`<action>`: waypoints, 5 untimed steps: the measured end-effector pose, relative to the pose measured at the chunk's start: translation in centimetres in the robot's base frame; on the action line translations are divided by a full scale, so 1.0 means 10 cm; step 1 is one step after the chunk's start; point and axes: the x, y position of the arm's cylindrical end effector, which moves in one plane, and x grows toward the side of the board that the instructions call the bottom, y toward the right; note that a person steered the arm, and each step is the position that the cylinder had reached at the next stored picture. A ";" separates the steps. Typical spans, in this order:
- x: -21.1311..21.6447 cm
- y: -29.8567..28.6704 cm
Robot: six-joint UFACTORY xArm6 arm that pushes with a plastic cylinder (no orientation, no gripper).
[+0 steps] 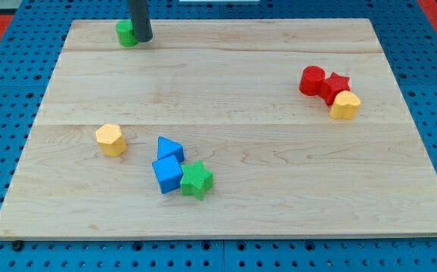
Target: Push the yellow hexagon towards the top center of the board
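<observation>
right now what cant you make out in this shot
1. Green block at the view's top left: my rod stands in front of its right part, so its right edge is hidden.
2. My tip: whether it touches that block cannot be told.
3. Red block beside the red star and yellow heart: shape too small to name.

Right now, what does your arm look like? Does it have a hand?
No hand. All that shows of my arm is a straight, dark grey rod coming down from the view's top edge. It is smooth and round, with no cables, markings or fingers visible. My tip is its plain blunt lower end, beside the green block on the wooden board.
</observation>
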 end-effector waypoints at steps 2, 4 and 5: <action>-0.02 1.28; -0.09 1.80; -0.09 1.80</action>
